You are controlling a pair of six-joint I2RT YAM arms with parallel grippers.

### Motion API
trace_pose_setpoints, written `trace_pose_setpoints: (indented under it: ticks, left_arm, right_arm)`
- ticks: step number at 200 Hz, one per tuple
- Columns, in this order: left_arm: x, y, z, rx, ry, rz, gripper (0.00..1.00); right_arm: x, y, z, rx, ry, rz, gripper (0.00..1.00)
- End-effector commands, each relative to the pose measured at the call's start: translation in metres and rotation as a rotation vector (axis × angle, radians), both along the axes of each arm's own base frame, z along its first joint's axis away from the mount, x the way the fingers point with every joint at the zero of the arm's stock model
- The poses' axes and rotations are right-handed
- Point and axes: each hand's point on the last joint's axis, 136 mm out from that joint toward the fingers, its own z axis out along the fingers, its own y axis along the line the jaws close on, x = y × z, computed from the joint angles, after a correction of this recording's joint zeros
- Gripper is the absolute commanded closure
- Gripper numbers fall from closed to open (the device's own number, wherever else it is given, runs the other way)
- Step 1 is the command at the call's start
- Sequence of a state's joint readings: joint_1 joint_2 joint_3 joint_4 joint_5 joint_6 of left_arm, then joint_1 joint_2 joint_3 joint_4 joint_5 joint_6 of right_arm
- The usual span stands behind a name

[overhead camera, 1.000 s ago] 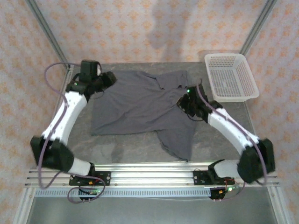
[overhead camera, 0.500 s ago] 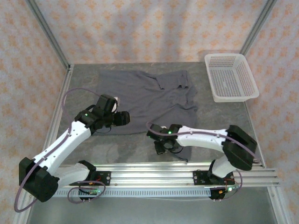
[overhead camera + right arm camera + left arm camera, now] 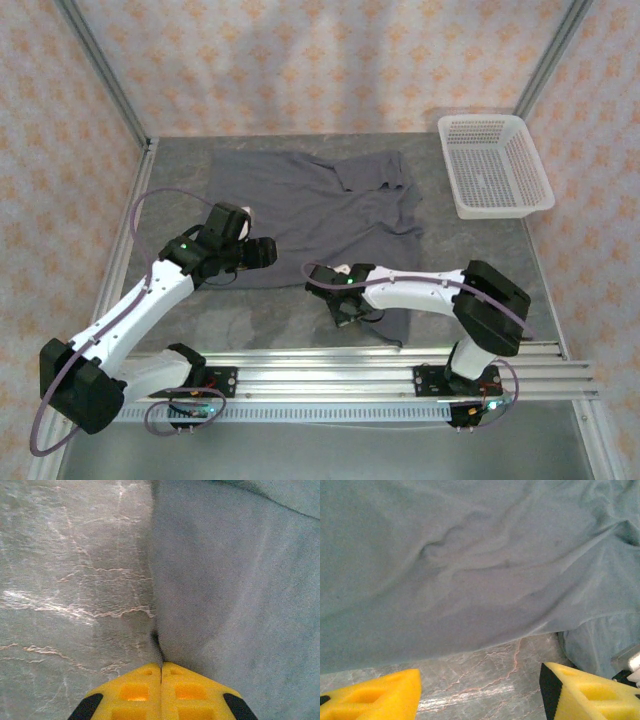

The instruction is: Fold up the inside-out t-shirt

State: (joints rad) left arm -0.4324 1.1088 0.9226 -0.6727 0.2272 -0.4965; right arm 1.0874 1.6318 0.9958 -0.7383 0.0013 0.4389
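Note:
The inside-out t-shirt (image 3: 310,205) lies spread on the grey marble table, dark slate grey, with one flap trailing toward the near edge. My left gripper (image 3: 268,252) hovers open at the shirt's near-left hem. In the left wrist view the yellow fingers (image 3: 580,690) stand wide apart over bare marble, with the hem (image 3: 470,555) just beyond them. My right gripper (image 3: 345,312) sits low at the left edge of the trailing flap. In the right wrist view its tips (image 3: 161,666) are pressed together, with the flap's edge (image 3: 235,580) pinched between them.
A white mesh basket (image 3: 495,165) stands at the back right corner. Bare marble (image 3: 75,580) lies left of the flap. The aluminium rail (image 3: 320,375) with both arm bases runs along the near edge. Frame posts rise at the back corners.
Both arms came from the shirt's far side to its near edge. The left gripper opened wider. The right gripper shifted slightly left and shut on the flap's edge.

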Motion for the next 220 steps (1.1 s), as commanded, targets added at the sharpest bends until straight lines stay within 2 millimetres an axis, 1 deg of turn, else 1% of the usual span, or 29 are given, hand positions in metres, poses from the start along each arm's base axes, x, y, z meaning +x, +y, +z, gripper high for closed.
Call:
trace_pose_setpoints:
  ticks: [1, 14, 28, 38, 51, 71, 83, 92, 99, 110, 124, 128, 130, 142, 151, 162, 165, 170, 173, 177, 184, 190, 194, 202, 206, 208, 209, 216, 220]
  left_arm:
    - [-0.001, 0.001, -0.003, 0.034, -0.004, -0.032, 0.35]
    - [-0.001, -0.008, -0.002, 0.002, -0.012, -0.087, 0.34]
    - [-0.003, -0.028, 0.002, -0.071, -0.018, -0.182, 0.32]
    - [-0.003, -0.042, 0.002, -0.121, -0.015, -0.237, 0.3]
    - [0.0, -0.062, 0.0, -0.162, 0.0, -0.291, 0.29]
    - [0.005, -0.106, -0.001, -0.144, 0.007, -0.383, 0.25]
    - [0.012, -0.124, -0.013, -0.112, 0.035, -0.4, 0.19]
    - [0.02, -0.129, -0.032, -0.081, 0.077, -0.385, 0.17]
    - [0.027, -0.124, -0.05, -0.029, 0.117, -0.348, 0.17]
    - [0.036, -0.108, -0.077, 0.084, 0.172, -0.268, 0.16]
    - [0.043, -0.092, -0.098, 0.137, 0.226, -0.186, 0.16]
    - [0.044, -0.091, -0.1, 0.129, 0.233, -0.173, 0.16]
    - [0.045, -0.09, -0.1, 0.123, 0.234, -0.168, 0.16]
    - [0.049, -0.089, -0.091, 0.076, 0.204, -0.149, 0.15]
    - [0.052, -0.086, -0.077, 0.062, 0.161, -0.136, 0.14]
    - [0.057, -0.074, -0.056, 0.077, 0.1, -0.105, 0.14]
    - [0.058, -0.069, -0.05, 0.082, 0.085, -0.092, 0.14]
    - [0.06, -0.06, -0.042, 0.092, 0.061, -0.069, 0.14]
    - [0.062, -0.053, -0.037, 0.094, 0.048, -0.05, 0.14]
    - [0.064, -0.045, -0.032, 0.1, 0.032, -0.024, 0.14]
    - [0.067, -0.027, -0.025, 0.102, 0.014, 0.033, 0.16]
    - [0.07, -0.009, -0.024, 0.104, 0.013, 0.092, 0.18]
    - [0.072, 0.004, -0.024, 0.107, 0.016, 0.132, 0.2]
    - [0.074, 0.03, -0.028, 0.119, 0.031, 0.201, 0.33]
    - [0.075, 0.041, -0.03, 0.109, 0.046, 0.257, 0.44]
    - [0.076, 0.046, -0.031, 0.112, 0.052, 0.271, 0.52]
    - [0.076, 0.049, -0.032, 0.114, 0.055, 0.28, 0.55]
    - [0.079, 0.065, -0.036, 0.131, 0.071, 0.323, 0.82]
    - [0.081, 0.072, -0.038, 0.14, 0.081, 0.342, 0.93]
  right_arm:
    - [-0.005, 0.012, 0.034, 0.098, 0.017, 0.069, 1.0]
    - [-0.004, 0.007, 0.06, 0.191, 0.006, 0.072, 1.0]
    - [0.003, -0.01, 0.086, 0.278, -0.028, 0.047, 1.0]
    - [0.009, -0.025, 0.098, 0.316, -0.08, 0.033, 1.0]
    - [0.013, -0.039, 0.106, 0.361, -0.15, 0.037, 1.0]
    - [0.011, -0.039, 0.111, 0.433, -0.202, 0.082, 1.0]
    - [0.009, -0.036, 0.112, 0.453, -0.2, 0.098, 1.0]
    - [0.008, -0.035, 0.113, 0.46, -0.195, 0.109, 1.0]
    - [0.006, -0.034, 0.114, 0.464, -0.188, 0.116, 1.0]
    - [0.0, -0.031, 0.115, 0.484, -0.159, 0.134, 1.0]
    - [-0.013, -0.026, 0.108, 0.522, -0.082, 0.145, 1.0]
    - [-0.019, -0.024, 0.103, 0.532, -0.047, 0.142, 1.0]
    - [-0.021, -0.023, 0.101, 0.538, -0.031, 0.139, 0.97]
    - [-0.039, -0.015, 0.087, 0.579, 0.098, 0.132, 0.7]
    - [-0.041, -0.014, 0.089, 0.581, 0.129, 0.105, 0.67]
    - [-0.023, -0.015, 0.109, 0.597, 0.017, 0.065, 0.63]
    - [-0.015, -0.018, 0.117, 0.604, -0.038, 0.041, 0.59]
    - [0.003, -0.027, 0.128, 0.606, -0.143, -0.03, 0.46]
    - [0.017, -0.037, 0.134, 0.598, -0.224, -0.094, 0.37]
    - [0.033, -0.051, 0.141, 0.591, -0.307, -0.175, 0.32]
    - [0.059, -0.076, 0.144, 0.594, -0.389, -0.323, 0.32]
    - [0.076, -0.095, 0.139, 0.593, -0.401, -0.434, 0.34]
    - [0.086, -0.106, 0.132, 0.585, -0.397, -0.503, 0.36]
    - [0.103, -0.129, 0.116, 0.526, -0.391, -0.625, 0.41]
    - [0.111, -0.141, 0.108, 0.481, -0.399, -0.683, 0.44]
    - [0.114, -0.145, 0.104, 0.458, -0.398, -0.702, 0.5]
    - [0.116, -0.149, 0.102, 0.447, -0.401, -0.719, 0.5]
    - [0.128, -0.163, 0.09, 0.38, -0.408, -0.786, 0.68]
    - [0.134, -0.17, 0.083, 0.35, -0.409, -0.821, 0.79]
